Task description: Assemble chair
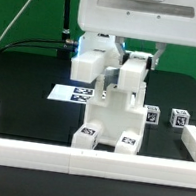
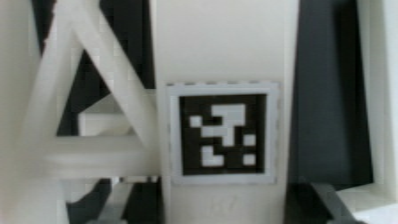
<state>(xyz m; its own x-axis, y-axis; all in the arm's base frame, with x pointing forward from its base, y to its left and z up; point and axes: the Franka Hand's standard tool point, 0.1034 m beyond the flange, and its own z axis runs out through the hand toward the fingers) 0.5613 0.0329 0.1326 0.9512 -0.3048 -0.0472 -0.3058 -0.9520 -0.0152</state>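
at the exterior view's left, one arm of the long low white border wall [image 1: 2,119] runs along the edge of the black table top [image 1: 25,101], and thin black cables [image 1: 33,42] hang in front of the green backdrop [image 1: 27,10]. just inside, the flat white marker board [image 1: 64,92] lies on the table, partly hidden behind the furniture.

in the middle, the white robot arm [image 1: 133,15] comes straight down from the top of the view, its broad wrist block level and its two-finger gripper [image 1: 138,59] pointing down at the table. the fingers stand part-way closed, one on each side of a white tagged beam of a separate chair piece [image 1: 134,83], and have hold of it. that piece hangs in the air above the white blocky plastic chair assembly [image 1: 105,117], which sits in the centre of the table, just in front of the marker board and near the front wall. two black-and-white square tags [image 1: 86,136] face up on its low front feet.

the wrist view is filled by the held piece's beam very close up, with one blurred square tag [image 2: 224,135] on its face and slanting white bars beside it; the fingertips themselves cannot be made out there.

to the exterior view's right, two small white tagged cubes [image 1: 152,115] sit on the table, apart from the chair and apart from each other, with the wall's other arm beyond them.
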